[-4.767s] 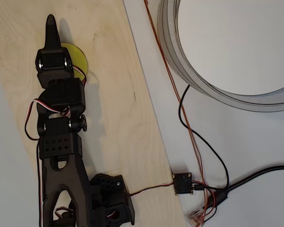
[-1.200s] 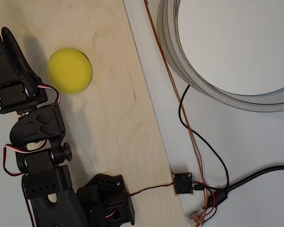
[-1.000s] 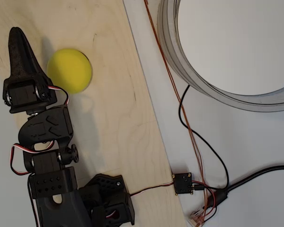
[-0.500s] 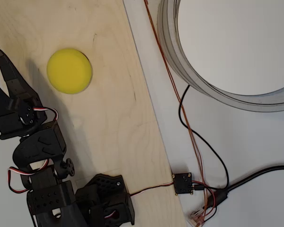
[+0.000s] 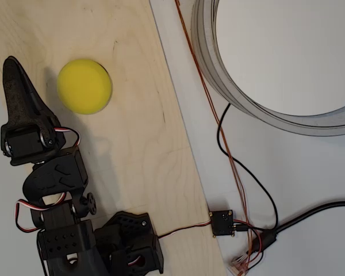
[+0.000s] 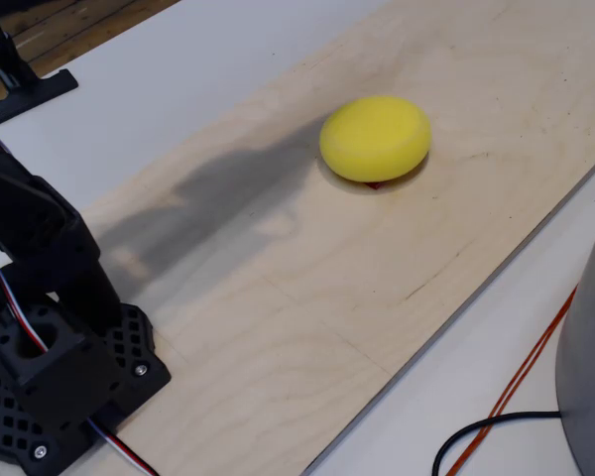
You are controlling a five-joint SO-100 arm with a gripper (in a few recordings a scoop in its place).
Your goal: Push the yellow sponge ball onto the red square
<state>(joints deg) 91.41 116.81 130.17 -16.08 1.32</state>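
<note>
Large grey ring (image 5: 218,75) at upper right in the overhead view, standing on the white table (image 5: 310,172); grey edge of it also at far right of the fixed view. Pale wooden board (image 5: 138,144) laid across the table, slanted in the overhead view, with knots and grain marks. Black arm (image 5: 57,190) bolted at the board's lower left corner, base (image 6: 50,387) a perforated block with red, white and black wires trailing out. Gripper (image 5: 14,75) reaching up along the board's left edge, tapering to one dark point, fingers together as far as can be told from above, holding nothing, a little apart from the ball. Yellow ball (image 5: 84,85) resting on the board to the right of the gripper tip, flattened and matte in the fixed view (image 6: 375,138). Sliver of red square (image 6: 375,183) peeking out under the ball's near edge in the fixed view, rest of it covered by the ball. Black cable (image 5: 247,178) and thin orange wire (image 5: 207,98) running down the table to a small black connector board (image 5: 223,222) beside the wooden board's lower right edge.
</note>
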